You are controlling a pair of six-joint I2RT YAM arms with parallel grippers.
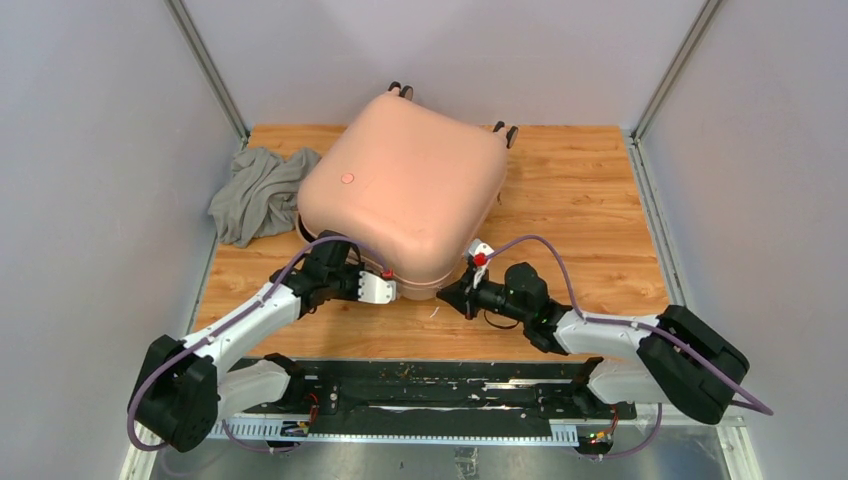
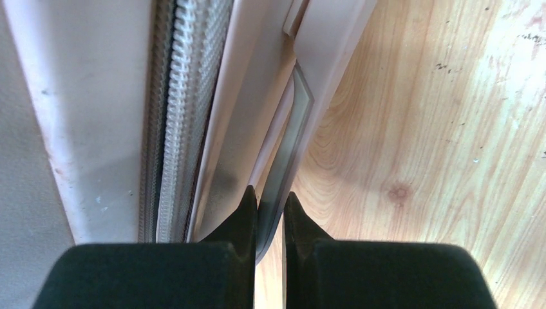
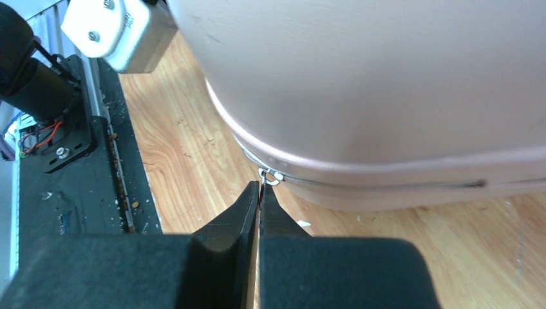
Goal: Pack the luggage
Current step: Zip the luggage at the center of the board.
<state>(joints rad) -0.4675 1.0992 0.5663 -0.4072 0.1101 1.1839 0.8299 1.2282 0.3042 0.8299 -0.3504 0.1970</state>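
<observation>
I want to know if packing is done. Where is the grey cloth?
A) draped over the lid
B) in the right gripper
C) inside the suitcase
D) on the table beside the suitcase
D: the grey cloth lies crumpled on the table beside the closed luggage, on the left arm's side.

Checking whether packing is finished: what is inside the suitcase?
Nothing inside shows: the suitcase lies shut, its pink shell covering any contents. A grey cloth lies outside it, on the table at its left.

white-and-black arms (image 1: 250,315), purple cables (image 1: 535,238)
</observation>
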